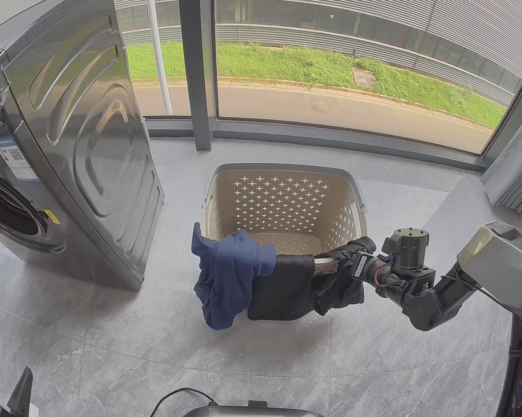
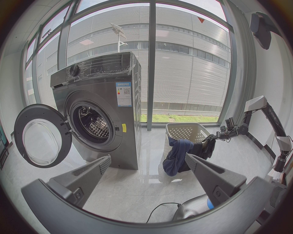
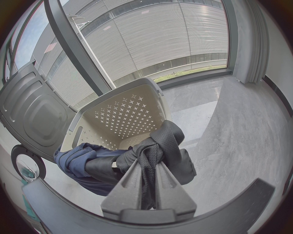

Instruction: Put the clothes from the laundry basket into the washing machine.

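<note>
Black mesh cloth [image 3: 164, 140] is pinched tight in my right tool [image 3: 148, 163], at the near right corner of the cream plastic laundry basket [image 1: 288, 169] on the floor. A blue cloth [image 1: 227, 281] hangs over the near rim beside it. My left tool [image 2: 146, 157] is wide open and holds nothing. It faces the grey metal washing machine [image 2: 100, 115], whose round door is open.
</note>
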Robot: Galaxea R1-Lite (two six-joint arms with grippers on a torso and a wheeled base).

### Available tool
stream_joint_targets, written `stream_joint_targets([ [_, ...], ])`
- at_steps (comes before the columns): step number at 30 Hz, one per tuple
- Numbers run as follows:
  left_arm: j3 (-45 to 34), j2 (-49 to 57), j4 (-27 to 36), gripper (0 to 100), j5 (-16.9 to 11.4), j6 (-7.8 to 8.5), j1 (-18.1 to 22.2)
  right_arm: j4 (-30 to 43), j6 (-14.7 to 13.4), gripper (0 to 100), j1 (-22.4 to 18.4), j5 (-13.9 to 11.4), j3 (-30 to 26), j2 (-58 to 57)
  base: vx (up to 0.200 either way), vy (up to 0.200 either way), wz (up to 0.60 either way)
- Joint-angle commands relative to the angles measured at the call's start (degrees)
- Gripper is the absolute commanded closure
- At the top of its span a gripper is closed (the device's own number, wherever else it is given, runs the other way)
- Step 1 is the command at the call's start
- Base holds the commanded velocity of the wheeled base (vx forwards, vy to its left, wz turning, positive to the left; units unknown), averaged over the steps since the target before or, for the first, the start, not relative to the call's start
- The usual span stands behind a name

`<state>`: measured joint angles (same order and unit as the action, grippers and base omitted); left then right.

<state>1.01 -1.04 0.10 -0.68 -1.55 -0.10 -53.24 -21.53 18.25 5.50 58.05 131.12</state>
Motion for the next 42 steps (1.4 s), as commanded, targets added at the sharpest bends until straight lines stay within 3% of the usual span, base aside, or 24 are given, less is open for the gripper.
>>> stream_joint_targets([
  [1,-0.92,0.86,-0.01,0,-0.02,-0.03,0.01,-0.03,-0.97,100,0.38,-0.05,-1.10,-1.04,0.000,0.000,0.00],
  [6,-0.92,0.86,-0.01,0,-0.02,-0.03,0.01,-0.03,-1.94,100,0.56,-0.05,-3.21,-3.86,0.000,0.000,0.00],
  [14,-0.92,0.95,-0.01,0,-0.02,-0.03,0.01,-0.03,-5.28,100,3.99,-0.31,-13.05,-17.48,0.000,0.000,0.00],
  [20,-0.92,0.95,-0.01,0,-0.02,-0.03,0.01,-0.03,-5.54,100,10.14,0.13,-21.84,-34.18,0.000,0.000,0.00],
  [24,-0.92,0.86,-0.01,0,-0.02,-0.03,0.01,0.59,-5.01,100,14.71,0.13,-23.69,-43.93,0.000,0.000,0.00],
  [27,-0.92,0.95,-0.10,0,-0.02,0.05,0.01,0.33,-4.84,100,15.50,0.13,-25.27,-47.10,0.000,0.000,0.00],
  [30,-0.92,0.95,-0.10,0,-0.02,0.05,0.01,0.15,-2.29,100,15.50,-0.49,-29.40,-51.58,0.000,0.000,0.00],
  [38,-0.92,0.86,-0.01,0,0.07,-0.21,0.01,0.85,1.49,100,15.50,-0.49,-31.51,-57.29,0.000,0.000,0.00],
  [42,-0.92,0.95,-0.10,0,-0.02,-0.03,0.01,1.03,4.39,100,15.06,-0.58,-35.29,-58.61,-0.100,0.000,0.00],
])
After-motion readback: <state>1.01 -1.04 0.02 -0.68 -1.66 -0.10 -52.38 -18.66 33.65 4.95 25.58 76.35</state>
